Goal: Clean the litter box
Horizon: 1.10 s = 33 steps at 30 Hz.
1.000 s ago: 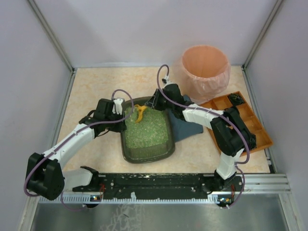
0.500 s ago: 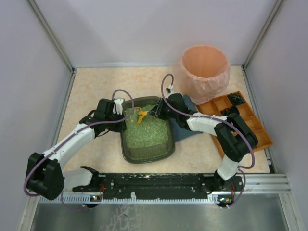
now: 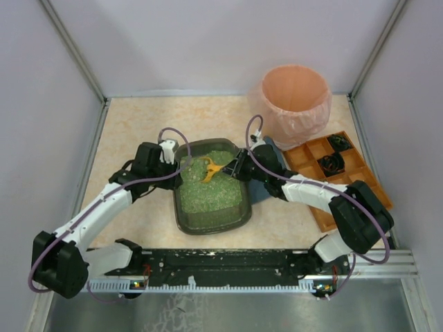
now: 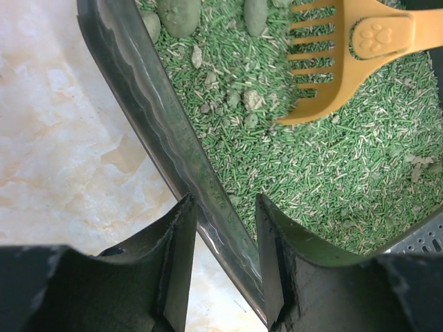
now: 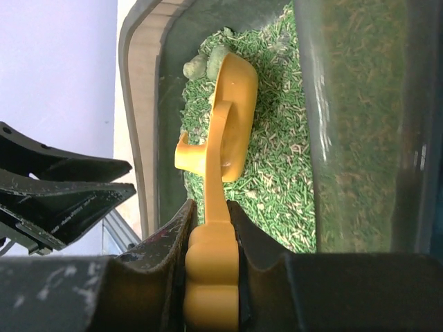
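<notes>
1. At the centre of the top view, the litter box (image 3: 211, 200) sat on the table (image 3: 138, 124) with its long side running toward the bottom of the frame. It was filled with green pellet litter.
2. My left tool (image 3: 181, 166) was at the box's upper left rim. On the left wrist view the left tool (image 4: 225, 207) straddled that rim (image 4: 173, 131), one finger outside over the table and one inside over the litter. The fingers were opening, so I read it as not clamped on the rim.
3. My right tool (image 3: 235, 168) reached in from the box's upper right edge. On the right wrist view the right tool (image 5: 208, 214) was pinched tight on the handle of a yellow-orange scoop (image 5: 232, 117).
4. The scoop (image 3: 211, 169) lay over the upper part of the litter, head pointing toward the left of the frame. On the left wrist view its slotted head (image 4: 339, 62) rested on the pellets.
5. A few grey-green clumps (image 4: 178, 12) lay in the litter near the rim, at the top of that frame just left of the scoop's tines.
6. A blue cloth (image 3: 259, 187) lay beside the box, under the right arm.
7. At the upper right of the top view stood a round pink-lined bin (image 3: 295, 97). Below it was an orange compartment tray (image 3: 360, 180), with dark items in two of its cells that I could not identify.
</notes>
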Motion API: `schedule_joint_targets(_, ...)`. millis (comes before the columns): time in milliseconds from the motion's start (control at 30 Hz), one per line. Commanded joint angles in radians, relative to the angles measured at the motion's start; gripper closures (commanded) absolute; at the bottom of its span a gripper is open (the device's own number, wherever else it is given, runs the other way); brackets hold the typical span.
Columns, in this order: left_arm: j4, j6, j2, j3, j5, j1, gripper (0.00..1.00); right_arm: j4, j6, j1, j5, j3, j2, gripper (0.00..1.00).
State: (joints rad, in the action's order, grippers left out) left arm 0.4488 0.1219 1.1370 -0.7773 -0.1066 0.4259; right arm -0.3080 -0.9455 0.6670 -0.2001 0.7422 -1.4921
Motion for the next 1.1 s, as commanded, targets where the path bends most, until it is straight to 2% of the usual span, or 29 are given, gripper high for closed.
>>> schedule_joint_targets(0,-0.025,0.005,-0.053,0.006,0.037,0.006,0.54,-0.077,-0.045,-0.011,-0.020,-0.052,0.104,1.00)
schedule_joint_targets(333,-0.047,0.010,-0.134,0.025,0.088,0.006,0.52,-0.198,-0.125,-0.072,-0.049,-0.208,0.261,1.00)
schedule_joint_targets(567,-0.047,0.011,-0.135,0.025,0.091,0.006,0.51,-0.441,-0.278,-0.155,-0.185,-0.363,0.332,1.00)
schedule_joint_targets(767,-0.049,0.011,-0.141,0.025,0.097,0.006,0.51,-0.717,-0.391,-0.222,-0.286,-0.484,0.340,1.00)
schedule_joint_targets(967,-0.053,0.010,-0.147,0.028,0.098,0.005,0.51,-0.709,-0.387,-0.230,-0.341,-0.471,0.352,1.00)
schedule_joint_targets(1067,-0.049,0.010,-0.142,0.025,0.098,0.006,0.51,-0.644,-0.394,-0.270,-0.296,-0.500,0.395,1.00)
